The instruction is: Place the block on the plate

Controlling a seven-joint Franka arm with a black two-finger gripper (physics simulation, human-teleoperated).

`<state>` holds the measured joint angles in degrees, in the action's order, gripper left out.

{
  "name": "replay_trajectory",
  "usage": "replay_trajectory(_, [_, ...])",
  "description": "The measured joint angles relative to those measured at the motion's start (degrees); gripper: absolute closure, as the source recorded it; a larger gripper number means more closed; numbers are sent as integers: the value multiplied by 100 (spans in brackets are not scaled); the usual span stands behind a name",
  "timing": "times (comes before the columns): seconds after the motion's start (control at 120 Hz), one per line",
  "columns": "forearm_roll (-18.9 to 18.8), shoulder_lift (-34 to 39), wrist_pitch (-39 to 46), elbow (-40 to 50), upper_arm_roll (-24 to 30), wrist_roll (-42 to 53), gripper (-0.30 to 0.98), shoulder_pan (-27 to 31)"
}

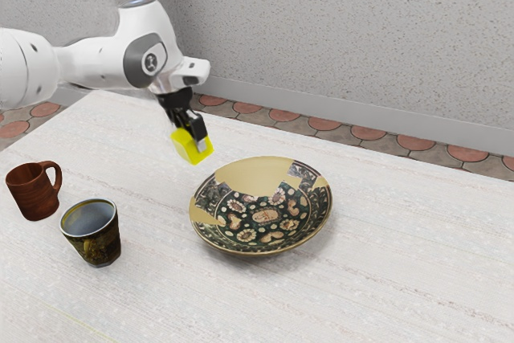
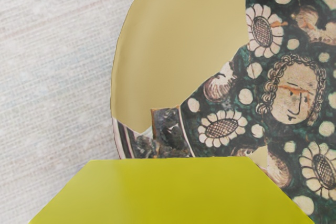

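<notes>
In the exterior view my black gripper (image 1: 195, 137) is shut on the yellow-green block (image 1: 192, 148), holding it tilted in the air above the table. The patterned plate (image 1: 263, 216), dark with floral shapes and plain tan patches, lies on the table, lower than the block and toward the exterior view's right. In the wrist view the block (image 2: 173, 190) is large at the lower edge, covering part of the plate (image 2: 178, 40) beyond it.
A dark, blue-lined cup (image 1: 94, 238) and a brown wooden mug (image 1: 34, 192) stand on the white table (image 1: 385, 279) toward the exterior view's left of the plate. Behind the table rises a speckled wall (image 1: 345, 46).
</notes>
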<state>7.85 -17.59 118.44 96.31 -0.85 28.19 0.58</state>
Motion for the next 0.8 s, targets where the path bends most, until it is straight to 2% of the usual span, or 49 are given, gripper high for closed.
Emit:
replay_trajectory(0.133, [9, -28, -90, 15, 657, -810, 25, -2])
replay_trajectory(0.258, [14, -368, -97, -80, 879, -1479, 24, 45])
replay_trajectory(0.408, [4, -681, -52, -162, 911, -2138, 24, -1])
replay_trajectory(0.525, [-31, -708, -25, -170, 904, -2534, 14, -93])
replay_trajectory(0.667, [-134, -487, -20, -140, 851, -2919, 7, -145])
replay_trajectory(0.8, [-197, -91, -54, -86, 511, -3200, 4, -292])
